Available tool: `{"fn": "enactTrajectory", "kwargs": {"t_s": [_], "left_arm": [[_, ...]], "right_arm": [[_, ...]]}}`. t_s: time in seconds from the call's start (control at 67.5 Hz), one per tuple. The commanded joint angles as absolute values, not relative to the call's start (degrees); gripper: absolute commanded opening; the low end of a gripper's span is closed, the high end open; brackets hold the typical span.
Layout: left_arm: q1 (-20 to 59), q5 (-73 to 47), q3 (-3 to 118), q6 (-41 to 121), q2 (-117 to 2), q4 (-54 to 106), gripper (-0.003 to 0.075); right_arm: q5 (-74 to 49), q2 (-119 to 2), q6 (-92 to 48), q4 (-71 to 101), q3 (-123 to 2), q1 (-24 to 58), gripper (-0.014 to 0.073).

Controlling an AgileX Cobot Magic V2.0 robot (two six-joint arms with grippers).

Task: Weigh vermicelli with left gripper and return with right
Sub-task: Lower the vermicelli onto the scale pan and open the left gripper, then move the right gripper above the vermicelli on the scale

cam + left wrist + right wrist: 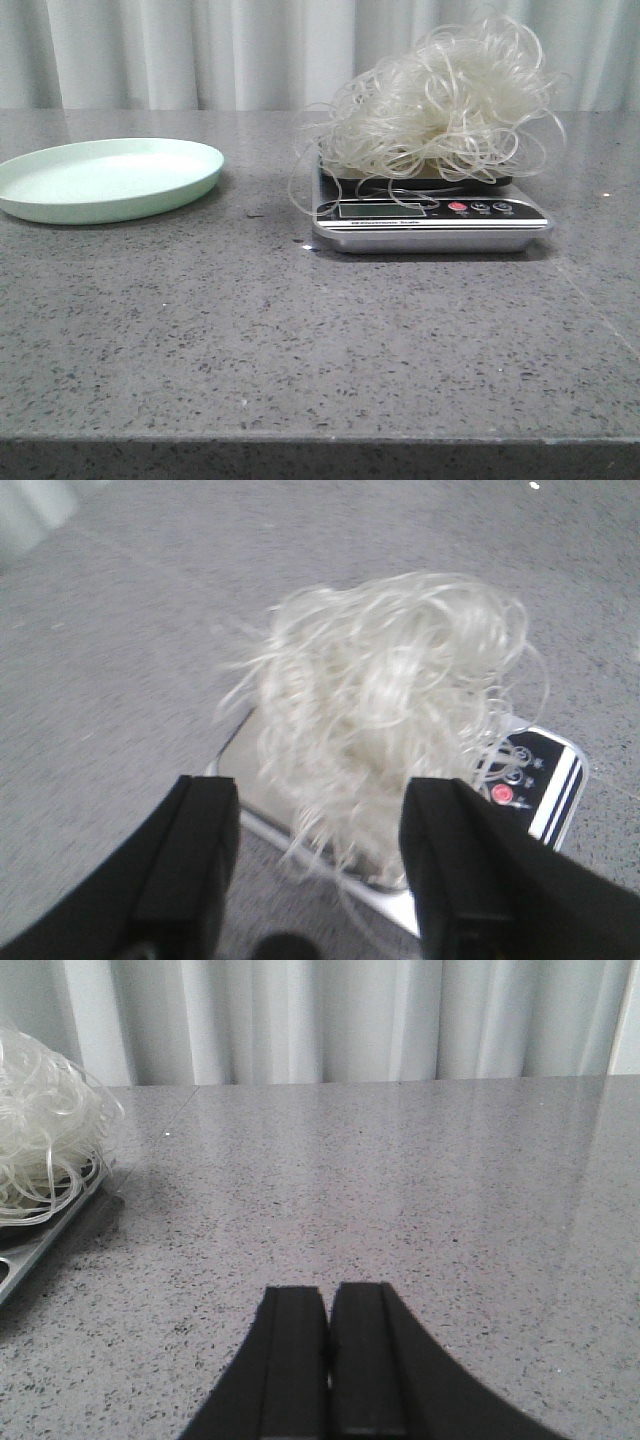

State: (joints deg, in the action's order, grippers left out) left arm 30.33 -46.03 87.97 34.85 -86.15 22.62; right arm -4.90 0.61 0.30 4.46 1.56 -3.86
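Observation:
The vermicelli (440,100), a fluffy clump of whitish curly strands, lies on a silver kitchen scale (430,222) right of the table's middle. The pale green plate (105,178) stands empty at the left. Neither gripper shows in the front view. In the left wrist view my left gripper (320,830) is open and empty, above the vermicelli (385,700) and the scale (545,780). In the right wrist view my right gripper (330,1305) is shut and empty, low over bare table; the vermicelli (40,1130) and the scale's edge (40,1245) sit well off to one side.
The grey speckled table (300,340) runs to a front edge near the camera. A white curtain (250,50) hangs behind the table. The scale has a display and a red button (458,207) on its front panel.

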Motion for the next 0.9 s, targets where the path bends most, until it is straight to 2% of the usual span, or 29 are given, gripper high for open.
{"fn": "enactTrajectory", "kwargs": {"t_s": [0.0, 0.296, 0.444, 0.889], "left_arm": [[25.68, -42.78, 83.91, 30.59, -77.63, 23.94, 0.0316], [8.01, -32.99, 59.39, 28.09, -55.94, 24.17, 0.0136], [2.99, -28.45, 49.18, 28.09, -46.48, 23.96, 0.0136], [2.87, -3.15, 22.48, 28.09, -27.36, 23.96, 0.0138]], "right_arm": [[0.4, 1.54, 0.0, 3.69, 1.15, -4.21, 0.0151], [0.4, 1.54, 0.0, 3.69, 1.15, -4.21, 0.0151], [0.52, 1.54, 0.0, 3.69, 1.15, -4.21, 0.0151], [2.09, 1.54, 0.0, 6.13, 1.09, -4.21, 0.0151]]}}
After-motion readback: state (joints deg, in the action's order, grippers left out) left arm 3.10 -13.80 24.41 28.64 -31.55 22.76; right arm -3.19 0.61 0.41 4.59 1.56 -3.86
